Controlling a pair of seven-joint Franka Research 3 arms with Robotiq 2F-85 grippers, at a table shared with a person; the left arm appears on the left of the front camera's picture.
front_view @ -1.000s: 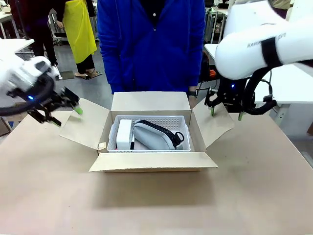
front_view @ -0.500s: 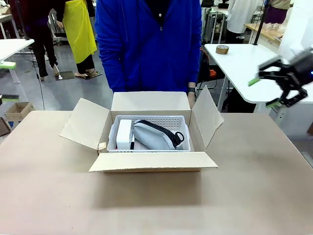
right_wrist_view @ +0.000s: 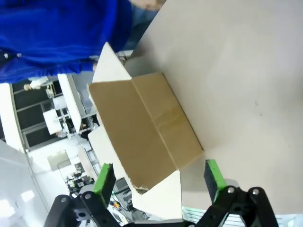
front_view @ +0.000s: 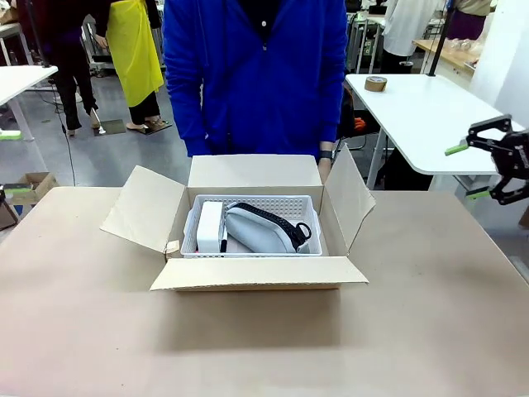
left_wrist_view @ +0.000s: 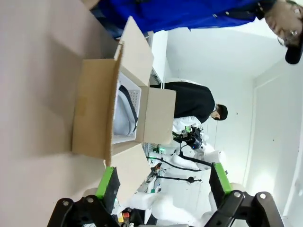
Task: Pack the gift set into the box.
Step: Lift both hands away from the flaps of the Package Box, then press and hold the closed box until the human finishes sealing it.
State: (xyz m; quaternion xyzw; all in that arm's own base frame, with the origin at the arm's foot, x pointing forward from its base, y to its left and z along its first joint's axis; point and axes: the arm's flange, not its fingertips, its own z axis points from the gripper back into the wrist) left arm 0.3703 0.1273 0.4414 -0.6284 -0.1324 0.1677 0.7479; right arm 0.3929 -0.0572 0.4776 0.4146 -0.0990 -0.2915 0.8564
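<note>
The box (front_view: pixel 248 273) stands mid-table with all four flaps spread open. Inside it sits the gift set (front_view: pixel 252 225), a white lattice basket holding grey rounded contents with a black strap. My left gripper (front_view: pixel 11 162) is open at the far left edge, well clear of the box, with its green fingertips showing there. Far to the right, beyond the table's right side, my right gripper (front_view: pixel 467 172) hangs open and holds nothing. The left wrist view looks past its open gripper (left_wrist_view: pixel 162 179) at the box (left_wrist_view: pixel 94 109) and gift set (left_wrist_view: pixel 124 116). Ahead of the open right gripper (right_wrist_view: pixel 158 182) is the box's outer flap (right_wrist_view: pixel 151 127).
A person in a blue top (front_view: pixel 256 74) stands just behind the box, one hand (front_view: pixel 324 168) by the right flap. A white side table (front_view: pixel 413 116) with a tape roll (front_view: pixel 375 83) stands back right. A small carton (front_view: pixel 29 186) lies on the floor at left.
Both arms have drawn away from the box's side flaps: the left one out past the left edge, the right one out to the right edge and slightly higher. Box and gift set stay put.
</note>
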